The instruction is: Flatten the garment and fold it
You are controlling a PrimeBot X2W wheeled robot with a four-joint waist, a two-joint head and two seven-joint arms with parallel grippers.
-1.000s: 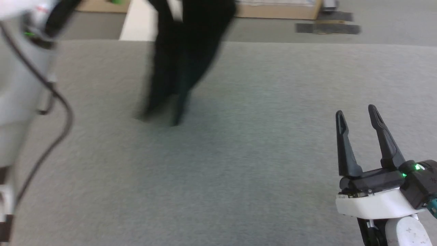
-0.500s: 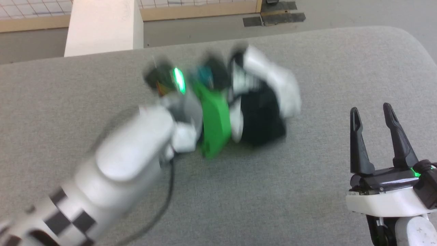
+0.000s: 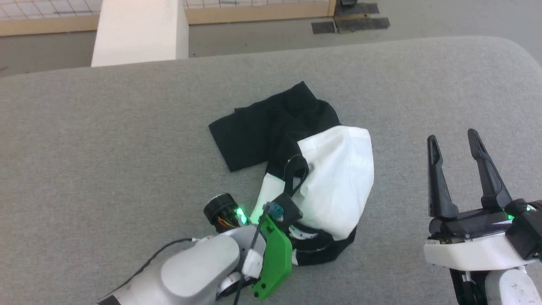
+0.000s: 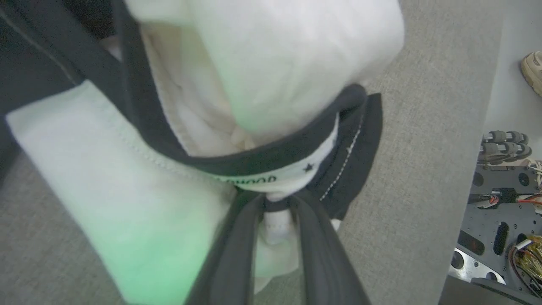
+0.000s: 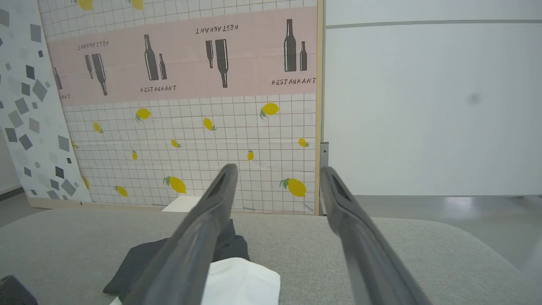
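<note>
At the near edge of the heap, we find the left gripper (image 4: 277, 202) with its two dark fingers pinched together on the garment (image 3: 338, 178). They clamp the black collar trim (image 4: 271, 154) and the white printed neck tape (image 4: 254, 180), with a fold of white cloth caught between them. Off to the right, well apart from the cloth, the right gripper (image 3: 452, 140) hovers with its two fingers spread wide and nothing between them.

We count one garment, and it lies crumpled near the middle of the table (image 3: 106, 148). Its white body is bunched toward the right. One black sleeve (image 3: 250, 135) spreads flat toward the far left, and more black cloth curls under the near side.

That table is covered in a grey woven fabric and has a rounded far right corner. Beyond it we see a grey floor (image 3: 254, 36), one white block (image 3: 139, 31) standing against the far edge, and two dark mats (image 3: 351, 24). In the right wrist view, one wall panel (image 5: 190, 127) shows a grid with yellow lemons and a pink band of bottles, next to a plain white wall (image 5: 423, 106).
</note>
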